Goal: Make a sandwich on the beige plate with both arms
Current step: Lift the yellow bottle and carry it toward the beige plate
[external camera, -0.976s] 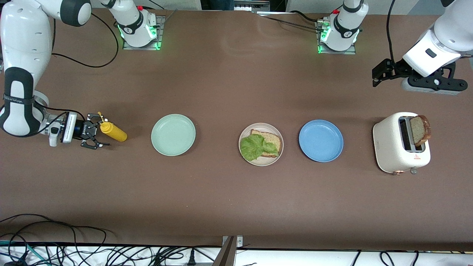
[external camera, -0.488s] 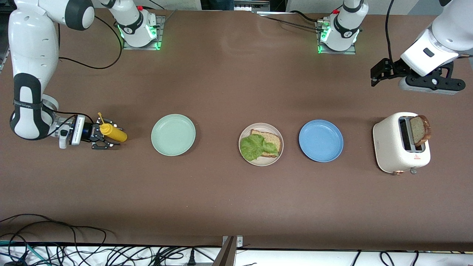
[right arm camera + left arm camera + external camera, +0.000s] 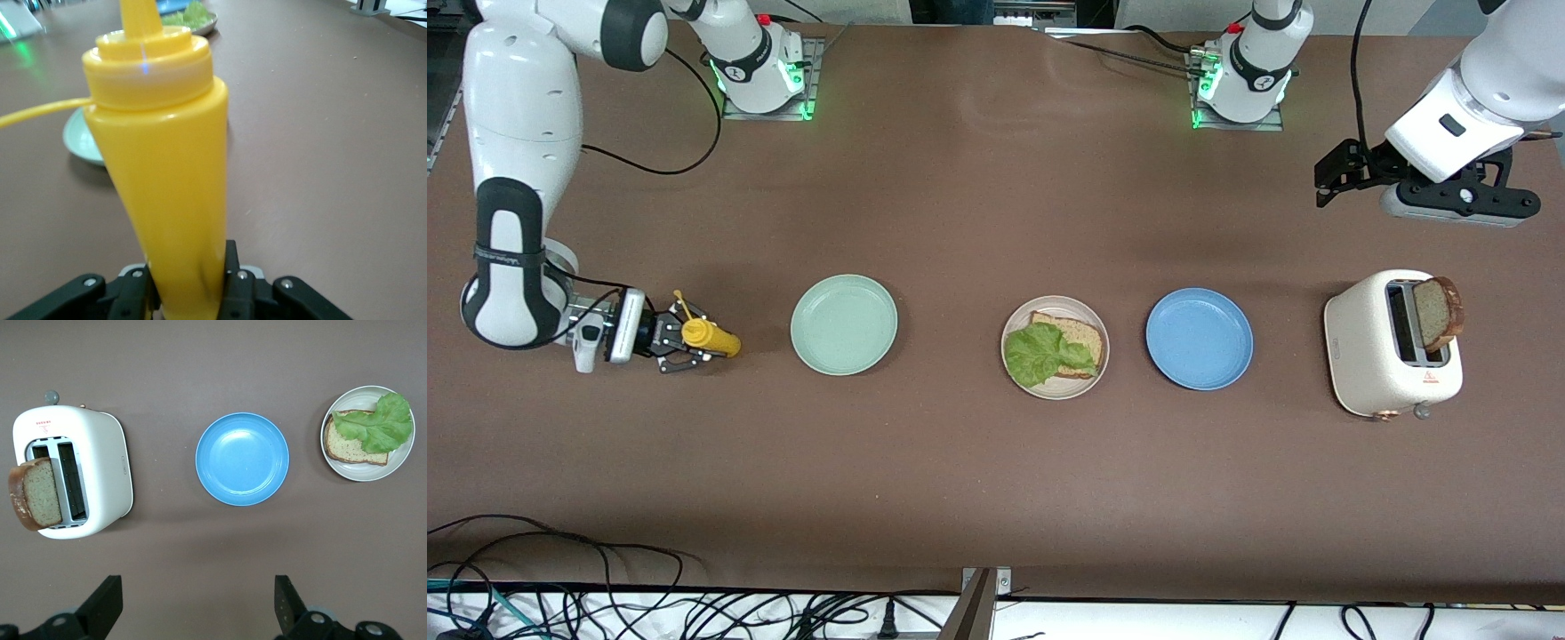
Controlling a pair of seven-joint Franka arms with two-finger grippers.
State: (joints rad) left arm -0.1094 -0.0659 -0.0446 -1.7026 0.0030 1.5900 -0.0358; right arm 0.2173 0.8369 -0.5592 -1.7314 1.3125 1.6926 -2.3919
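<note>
The beige plate [image 3: 1055, 388] holds one brown bread slice [image 3: 1089, 336] with a green lettuce leaf [image 3: 1040, 354] lying on it. The plate also shows in the left wrist view [image 3: 370, 475]. A second bread slice [image 3: 1440, 313] sticks up out of the white toaster [image 3: 1374, 356]. My right gripper [image 3: 685, 342] is shut on the lower body of an upright yellow squeeze bottle [image 3: 711, 336] at the right arm's end of the table. The right wrist view shows its fingers [image 3: 230, 280] pressed on the bottle [image 3: 163, 167]. My left gripper [image 3: 1327, 182] hangs open and empty in the air near the toaster.
A mint-green plate [image 3: 843, 324] lies between the bottle and the beige plate. A blue plate [image 3: 1199, 338] lies between the beige plate and the toaster. Cables run along the table's near edge.
My right gripper has moved up to the yellow bottle and shut on it; the bottle has shifted slightly. My left arm has drifted a little.
</note>
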